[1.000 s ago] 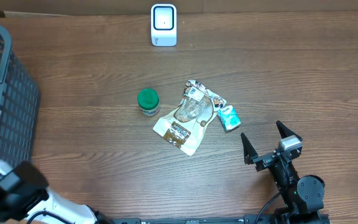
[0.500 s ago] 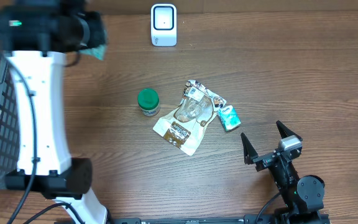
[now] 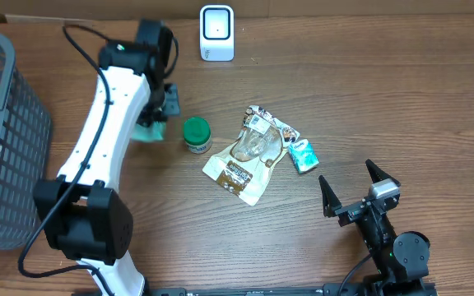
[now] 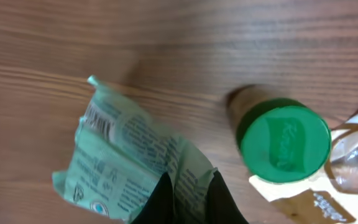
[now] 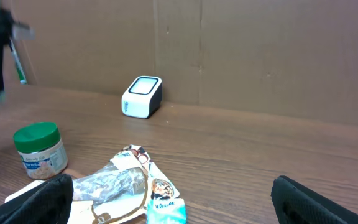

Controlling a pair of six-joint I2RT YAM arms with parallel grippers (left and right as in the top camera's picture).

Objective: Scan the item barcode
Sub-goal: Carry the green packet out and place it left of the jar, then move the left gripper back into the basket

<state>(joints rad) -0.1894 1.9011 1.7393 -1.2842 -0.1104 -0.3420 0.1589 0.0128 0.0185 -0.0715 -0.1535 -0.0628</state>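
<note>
Your left pincer (image 4: 188, 190) is clamped shut on the lower edge of a pale green packet (image 4: 129, 155), which hangs over the table (image 3: 385, 90) just left of the green-lidded jar (image 3: 196, 135) without touching it. In the left wrist view the packet's printed side faces the camera, with what looks like a barcode strip near its upper left corner. The white barcode scanner (image 3: 216, 33) stands at the far edge of the table, well apart from the packet, beyond it and to its right. Your right pincer (image 3: 344, 170) sits near the front right with its jaws spread wide and nothing between them. A clear snack pouch (image 3: 249, 156) lies mid-table with a small teal packet (image 3: 303, 154) touching its right side, and a dark mesh basket (image 3: 6, 148) fills the left edge
</note>
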